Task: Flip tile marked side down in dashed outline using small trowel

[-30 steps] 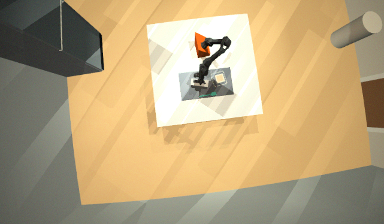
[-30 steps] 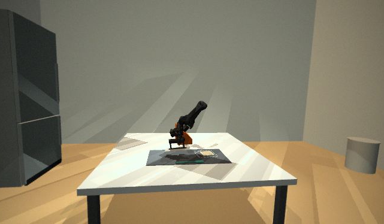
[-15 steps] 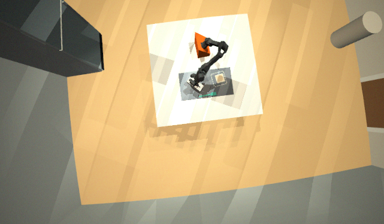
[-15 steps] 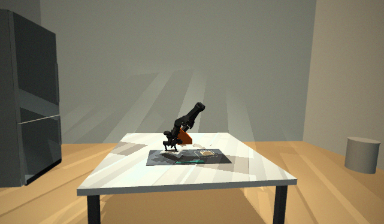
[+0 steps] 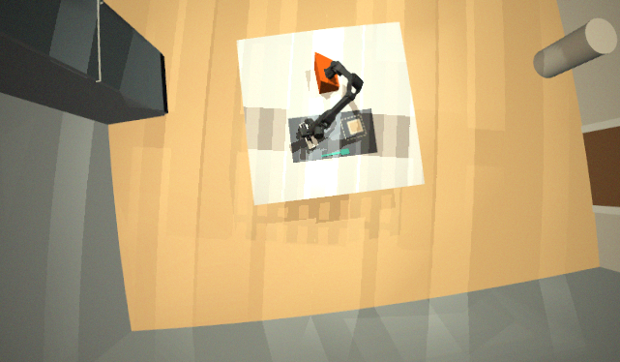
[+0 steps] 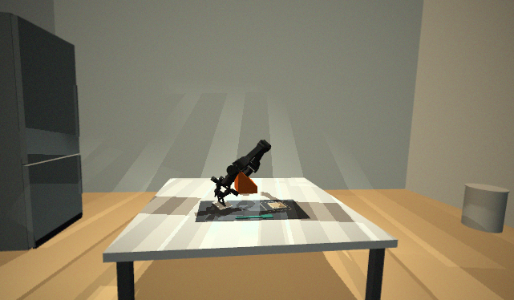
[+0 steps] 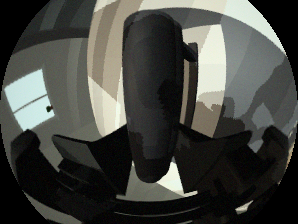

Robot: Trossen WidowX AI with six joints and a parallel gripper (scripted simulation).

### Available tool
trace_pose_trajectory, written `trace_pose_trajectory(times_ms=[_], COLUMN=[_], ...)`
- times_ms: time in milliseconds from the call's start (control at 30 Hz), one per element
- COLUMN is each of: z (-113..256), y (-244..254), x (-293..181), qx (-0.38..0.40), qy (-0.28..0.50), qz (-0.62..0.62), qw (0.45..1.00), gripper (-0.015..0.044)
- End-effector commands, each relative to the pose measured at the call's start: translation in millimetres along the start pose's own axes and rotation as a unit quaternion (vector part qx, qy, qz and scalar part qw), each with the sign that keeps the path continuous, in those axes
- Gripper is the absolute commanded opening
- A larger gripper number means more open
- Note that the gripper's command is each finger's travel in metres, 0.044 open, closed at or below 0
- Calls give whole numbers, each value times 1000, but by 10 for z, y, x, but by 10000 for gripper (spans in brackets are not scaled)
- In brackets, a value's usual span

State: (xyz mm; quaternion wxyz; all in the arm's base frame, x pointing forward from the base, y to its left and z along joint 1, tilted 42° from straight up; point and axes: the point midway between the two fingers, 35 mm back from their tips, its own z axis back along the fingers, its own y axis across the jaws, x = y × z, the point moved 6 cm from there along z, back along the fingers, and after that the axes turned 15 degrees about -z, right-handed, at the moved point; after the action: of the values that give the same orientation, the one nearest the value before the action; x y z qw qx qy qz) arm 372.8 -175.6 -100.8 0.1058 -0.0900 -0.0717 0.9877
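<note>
My gripper (image 5: 310,135) (image 6: 221,201) (image 7: 152,121) is shut on the dark handle of the trowel (image 5: 311,143) (image 6: 227,206) (image 7: 150,75). In the wrist view the handle stands upright between the fingers. The blade is over the left part of the dark mat (image 5: 370,145) (image 6: 299,215); whether it touches the mat I cannot tell. The tile (image 5: 355,127) (image 6: 277,205) lies on the right part of the mat, inside the dashed outline (image 5: 364,125). A tan square in a paler border shows on top; which side this is I cannot tell.
A teal tool (image 5: 345,152) (image 6: 266,216) lies along the mat's front part. An orange wedge (image 5: 321,73) (image 6: 245,185) stands by the arm's base on the white table (image 5: 279,189) (image 6: 191,241). A fridge and a grey cylinder (image 5: 569,53) (image 6: 485,208) stand away from the table.
</note>
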Motion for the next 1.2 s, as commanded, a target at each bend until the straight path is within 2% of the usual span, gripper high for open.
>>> trace_pose_trajectory(times_ms=[0, 633, 1167], z=[-34, -218, -320], y=[95, 392, 342], x=[-21, 140, 165], qx=[30, 191, 194], qy=[-34, -205, -209], qz=[-47, -226, -229], qw=[998, 933, 931], gripper=[0, 0, 0])
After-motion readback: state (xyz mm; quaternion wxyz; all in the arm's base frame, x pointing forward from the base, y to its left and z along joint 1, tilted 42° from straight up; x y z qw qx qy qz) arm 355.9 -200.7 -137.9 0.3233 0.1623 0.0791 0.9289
